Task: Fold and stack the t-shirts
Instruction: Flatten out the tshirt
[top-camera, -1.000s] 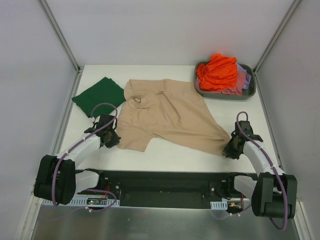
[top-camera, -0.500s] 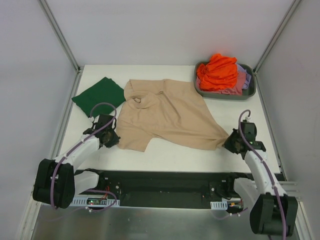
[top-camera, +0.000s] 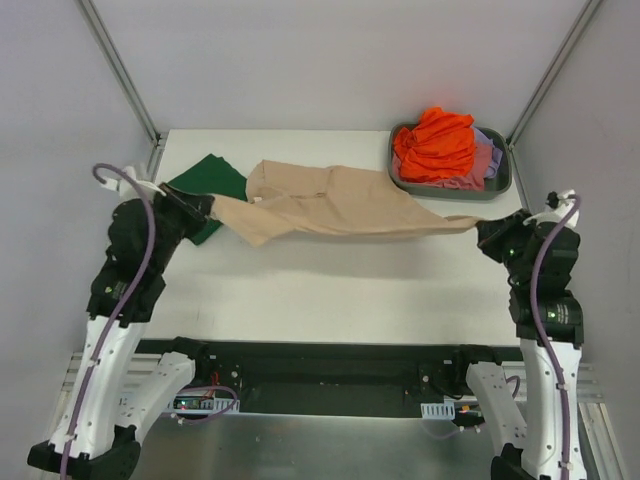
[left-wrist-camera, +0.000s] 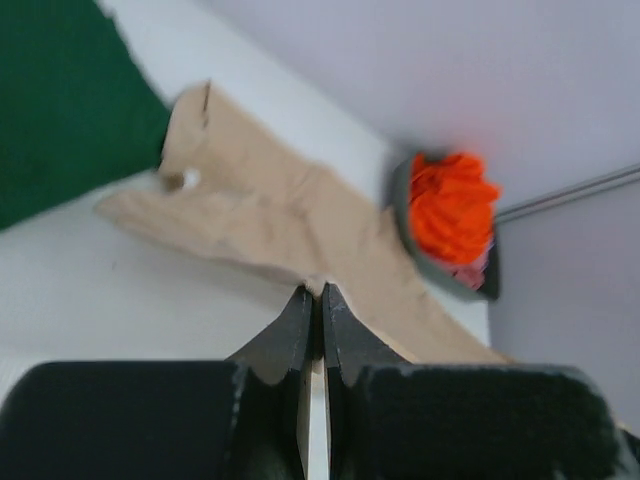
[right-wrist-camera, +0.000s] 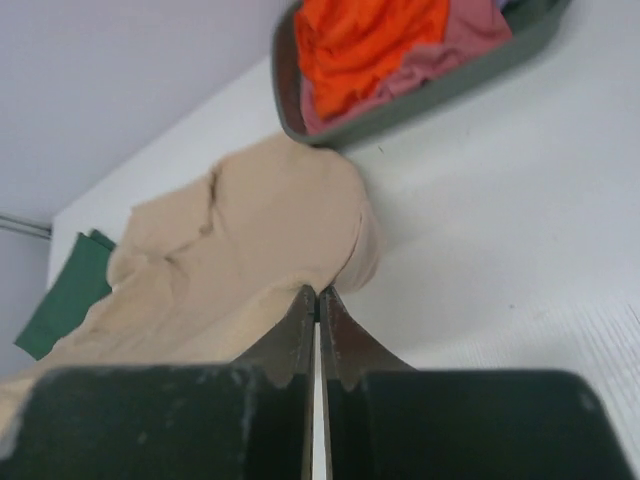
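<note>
The beige t-shirt (top-camera: 330, 205) hangs stretched between both grippers above the table. My left gripper (top-camera: 200, 204) is shut on its left edge; in the left wrist view (left-wrist-camera: 312, 288) the cloth (left-wrist-camera: 270, 215) runs away from the tips. My right gripper (top-camera: 484, 226) is shut on its right corner, seen in the right wrist view (right-wrist-camera: 318, 290) with the shirt (right-wrist-camera: 230, 260) beyond. A folded dark green t-shirt (top-camera: 205, 183) lies at the far left, partly behind the left arm. Orange (top-camera: 435, 143), pink (top-camera: 470, 180) and lavender (top-camera: 492, 150) t-shirts are piled in the tub.
The grey plastic tub (top-camera: 500, 185) stands at the back right corner. White walls with metal rails (top-camera: 120, 70) enclose the table on three sides. A black rail (top-camera: 320, 365) runs along the near edge.
Both arms have risen and swung outward, lifting the beige t-shirt off the table and pulling it taut between them. The green t-shirt and the tub have not moved.
</note>
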